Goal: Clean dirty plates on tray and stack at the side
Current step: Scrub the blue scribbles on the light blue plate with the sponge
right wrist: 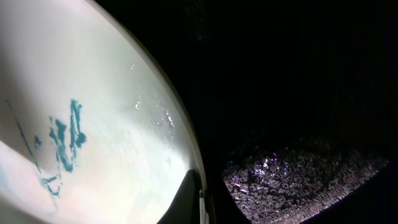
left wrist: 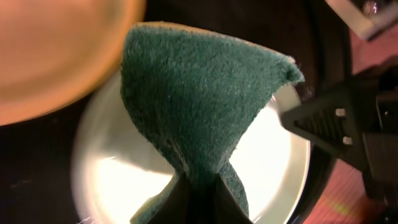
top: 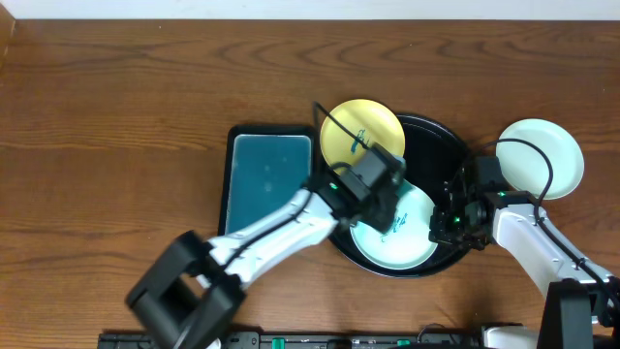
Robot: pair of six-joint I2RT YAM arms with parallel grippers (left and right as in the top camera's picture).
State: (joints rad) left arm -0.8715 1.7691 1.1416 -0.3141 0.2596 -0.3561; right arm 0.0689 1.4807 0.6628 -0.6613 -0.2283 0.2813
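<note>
Green pad [left wrist: 205, 93] gripped in left hand [top: 386, 199], over stained pale plate [top: 387, 250], right hand [top: 450, 225] clenched at its rim

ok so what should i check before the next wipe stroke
1. Left gripper clamped on the green pad: ok.
2. Pad over the mint plate in the black tray: ok.
3. That plate clean: not ok, teal marks show on it.
4. Right gripper shut at the plate's rim, but whether it grips the rim: cannot tell.
5. Yellow plate clean: not ok, it carries a scribble.
6. Side plate set outside the tray, no marks visible: ok.
</note>
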